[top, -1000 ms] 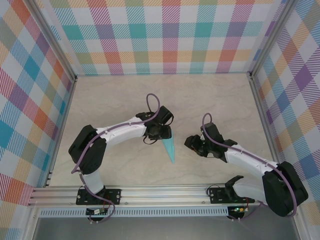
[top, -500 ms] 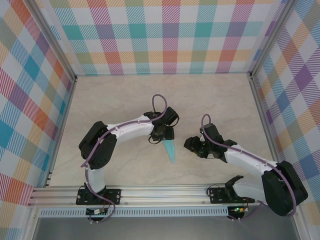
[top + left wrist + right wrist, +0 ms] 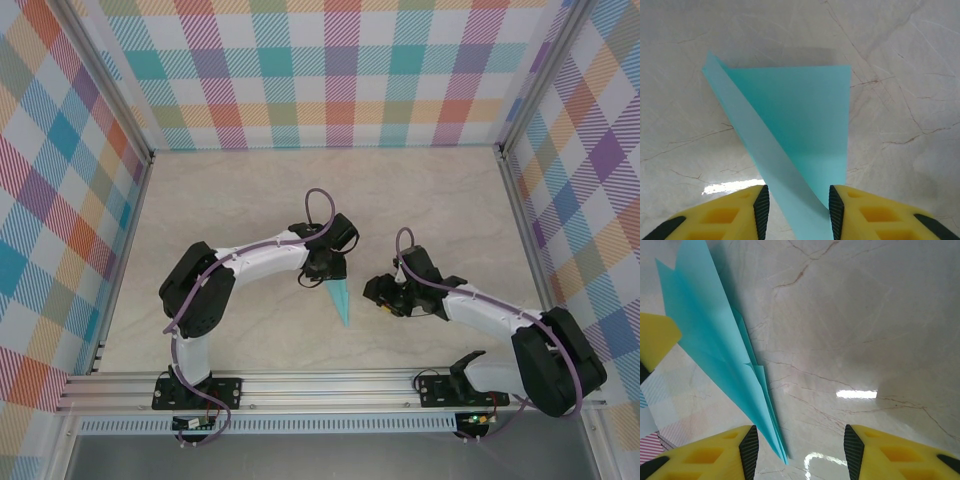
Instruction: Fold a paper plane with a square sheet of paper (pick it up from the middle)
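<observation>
The paper plane [image 3: 340, 299] is a slim turquoise dart lying on the marble table, its point toward the near edge. My left gripper [image 3: 328, 268] stands over its wide end. In the left wrist view the folded paper [image 3: 805, 115] runs between the jaws of that gripper [image 3: 797, 210]; the right pad touches the paper's edge and a gap remains at the left pad. My right gripper [image 3: 375, 293] sits just right of the plane's point. It is open [image 3: 799, 450], with the plane's tip [image 3: 775, 440] close to its left finger [image 3: 747, 447].
Plaid walls enclose the table [image 3: 230, 200] on three sides, and an aluminium rail [image 3: 320, 385] runs along the near edge. A yellow finger of the left gripper [image 3: 655, 340] shows beside the paper in the right wrist view.
The left gripper shifted slightly right over the plane's wide end and its jaws narrowed around the paper. The right gripper edged left toward the plane's point.
</observation>
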Robot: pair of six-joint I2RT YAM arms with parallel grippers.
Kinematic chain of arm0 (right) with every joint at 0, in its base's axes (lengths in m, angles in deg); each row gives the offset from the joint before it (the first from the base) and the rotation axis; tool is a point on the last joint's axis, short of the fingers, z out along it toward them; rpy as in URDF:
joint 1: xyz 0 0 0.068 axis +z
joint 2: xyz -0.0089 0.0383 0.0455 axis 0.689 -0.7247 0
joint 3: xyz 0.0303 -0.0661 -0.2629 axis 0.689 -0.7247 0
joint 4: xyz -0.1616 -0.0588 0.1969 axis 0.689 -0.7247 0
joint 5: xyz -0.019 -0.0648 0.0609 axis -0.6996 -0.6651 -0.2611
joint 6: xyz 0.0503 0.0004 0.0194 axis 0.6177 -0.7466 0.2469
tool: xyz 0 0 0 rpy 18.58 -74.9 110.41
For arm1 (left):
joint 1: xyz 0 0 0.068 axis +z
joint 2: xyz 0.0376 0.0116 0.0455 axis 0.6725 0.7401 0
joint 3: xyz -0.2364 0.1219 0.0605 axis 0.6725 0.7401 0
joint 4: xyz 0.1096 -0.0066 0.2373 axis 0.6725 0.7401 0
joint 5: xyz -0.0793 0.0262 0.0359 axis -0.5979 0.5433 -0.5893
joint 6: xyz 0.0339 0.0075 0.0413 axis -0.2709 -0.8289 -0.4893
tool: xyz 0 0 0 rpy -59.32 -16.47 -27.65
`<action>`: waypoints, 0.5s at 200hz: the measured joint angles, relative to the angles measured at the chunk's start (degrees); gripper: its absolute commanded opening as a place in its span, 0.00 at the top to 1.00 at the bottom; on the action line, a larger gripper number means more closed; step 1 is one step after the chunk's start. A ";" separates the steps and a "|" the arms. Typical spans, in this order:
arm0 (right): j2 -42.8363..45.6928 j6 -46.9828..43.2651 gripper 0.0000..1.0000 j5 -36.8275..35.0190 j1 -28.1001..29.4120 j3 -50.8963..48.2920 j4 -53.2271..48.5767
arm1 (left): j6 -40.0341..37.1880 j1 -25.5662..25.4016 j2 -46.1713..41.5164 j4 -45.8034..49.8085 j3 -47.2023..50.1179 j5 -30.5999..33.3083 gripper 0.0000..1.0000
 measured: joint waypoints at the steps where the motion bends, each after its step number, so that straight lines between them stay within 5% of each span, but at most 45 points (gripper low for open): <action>1: -0.02 0.00 0.49 0.02 0.00 0.02 0.02 | 0.00 0.00 0.00 0.00 0.00 0.00 0.64; 100: -1.92 -0.37 0.48 1.33 0.00 1.14 1.22 | -0.07 0.00 -1.53 -0.02 2.62 0.61 0.73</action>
